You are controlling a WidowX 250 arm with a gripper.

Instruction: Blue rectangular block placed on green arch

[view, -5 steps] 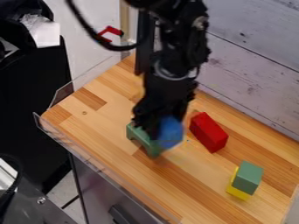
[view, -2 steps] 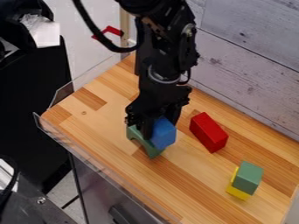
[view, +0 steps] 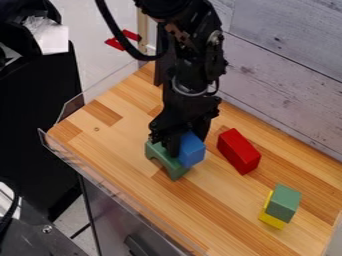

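The black gripper (view: pixel 179 142) hangs over the middle of the wooden table, shut on the blue block (view: pixel 192 150). One finger shows in front of the block's left side. The green arch (view: pixel 161 159) stands on the table just beneath and to the left of the blue block, its opening facing the lower left. The gripper hides part of the arch's top, and I cannot tell whether the block touches the arch.
A red block (view: pixel 238 151) lies right of the gripper. Farther lower right, a green block (view: pixel 284 202) rests on a yellow block (view: pixel 272 218). A clear low barrier (view: pixel 105 179) lines the table's left edge; a whitish plank wall (view: pixel 287 75) stands behind.
Over the last second the gripper and blue block have shifted slightly, first down and left, then a little back to the right. The arch and the other blocks have stayed put.
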